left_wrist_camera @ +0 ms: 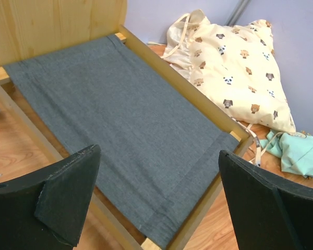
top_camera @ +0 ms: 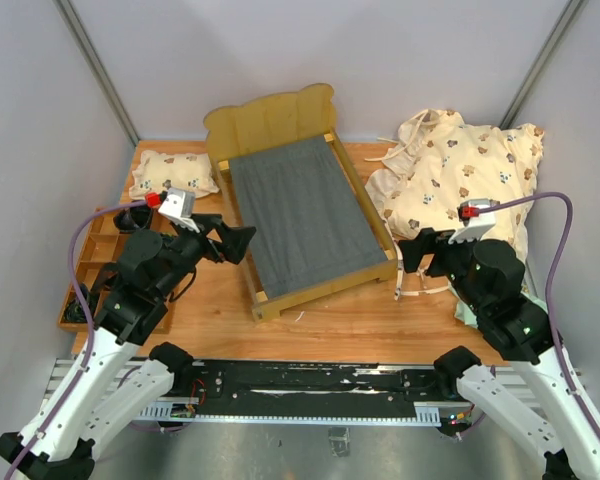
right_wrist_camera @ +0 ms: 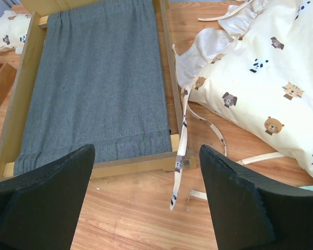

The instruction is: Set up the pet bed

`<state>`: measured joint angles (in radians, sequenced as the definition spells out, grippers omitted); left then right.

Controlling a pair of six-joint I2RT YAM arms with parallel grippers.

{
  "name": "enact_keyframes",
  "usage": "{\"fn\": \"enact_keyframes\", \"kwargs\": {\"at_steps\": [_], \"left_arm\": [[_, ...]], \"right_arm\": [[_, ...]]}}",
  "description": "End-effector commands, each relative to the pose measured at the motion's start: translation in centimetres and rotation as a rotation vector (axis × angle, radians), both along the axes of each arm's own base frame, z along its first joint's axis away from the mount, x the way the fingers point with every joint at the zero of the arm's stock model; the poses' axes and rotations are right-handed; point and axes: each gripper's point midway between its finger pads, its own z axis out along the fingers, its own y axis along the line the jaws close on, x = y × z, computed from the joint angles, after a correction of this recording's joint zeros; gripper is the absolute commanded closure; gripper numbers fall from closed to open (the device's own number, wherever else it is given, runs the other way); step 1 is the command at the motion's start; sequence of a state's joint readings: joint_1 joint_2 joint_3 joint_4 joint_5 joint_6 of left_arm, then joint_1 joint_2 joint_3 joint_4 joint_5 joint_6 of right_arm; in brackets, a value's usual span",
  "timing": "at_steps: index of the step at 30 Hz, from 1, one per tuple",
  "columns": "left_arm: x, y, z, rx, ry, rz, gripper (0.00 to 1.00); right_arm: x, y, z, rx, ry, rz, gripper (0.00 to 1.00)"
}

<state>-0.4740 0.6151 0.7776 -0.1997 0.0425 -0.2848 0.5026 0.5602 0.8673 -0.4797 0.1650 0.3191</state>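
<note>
The pet bed [top_camera: 300,215] stood mid-table [top_camera: 350,325], headboard toward the far wall, its grey fabric base bare. The left gripper [top_camera: 245,245] hovered just beside the bed's left rail, toward the foot end, with its jaws spread wide and holding nothing. In its wrist view the grey base filled the gap between the fingers. The right gripper [top_camera: 410,262] hung just off the bed's right foot corner over bare wood, likewise wide open and empty. A loose printed tie [right_wrist_camera: 180,156] lay against that corner.

The quilt [top_camera: 460,175] was heaped to the right, its edge close to the right rail. A small pillow [top_camera: 173,173] lay left of the headboard, apart from the frame. The wooden tray [top_camera: 85,262] sat at the table's left edge beside the left arm. Open wood ran along the near side in front of the foot rail, with a narrower strip between the left rail and the tray. A mint cloth [left_wrist_camera: 302,156] lay by the quilt's near corner.
</note>
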Motion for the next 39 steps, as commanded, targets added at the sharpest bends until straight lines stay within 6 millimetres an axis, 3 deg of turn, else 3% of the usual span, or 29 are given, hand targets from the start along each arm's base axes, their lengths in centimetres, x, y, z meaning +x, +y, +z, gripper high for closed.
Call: {"fn": "enact_keyframes", "kwargs": {"at_steps": [1, 8, 15, 22, 32, 36, 39], "left_arm": [[-0.5, 0.1, 1.0, -0.007, -0.028, -0.008, 0.01], [0.0, 0.1, -2.6, 0.006, 0.108, 0.023, 0.01], [-0.1, -0.8, -5.5, 0.028, 0.185, -0.019, 0.01], [-0.7, -0.8, -6.1, 0.055, 0.164, -0.047, 0.01], [-0.8, -0.1, -6.1, 0.067, 0.137, -0.022, 0.01], [-0.7, 0.2, -6.1, 0.074, 0.132, -0.006, 0.01], [-0.7, 0.2, -6.1, 0.078, 0.13, -0.009, 0.01]], "right_arm": [[0.7, 0.1, 0.5, 0.033, -0.012, -0.019, 0.17], [4.0, -0.7, -1.0, -0.032, 0.021, -0.141, 0.2], [9.7, -4.2, -4.0, -0.322, 0.122, -0.417, 0.25], [16.0, -9.3, -5.6, -0.477, 0.251, -0.606, 0.27], [23.7, -13.6, -12.4, -0.443, 0.45, -0.619, 0.19], [25.5, -14.5, -15.7, -0.398, 0.511, -0.581, 0.28], [26.1, -14.6, -17.4, -0.416, 0.557, -0.55, 0.41]]}}
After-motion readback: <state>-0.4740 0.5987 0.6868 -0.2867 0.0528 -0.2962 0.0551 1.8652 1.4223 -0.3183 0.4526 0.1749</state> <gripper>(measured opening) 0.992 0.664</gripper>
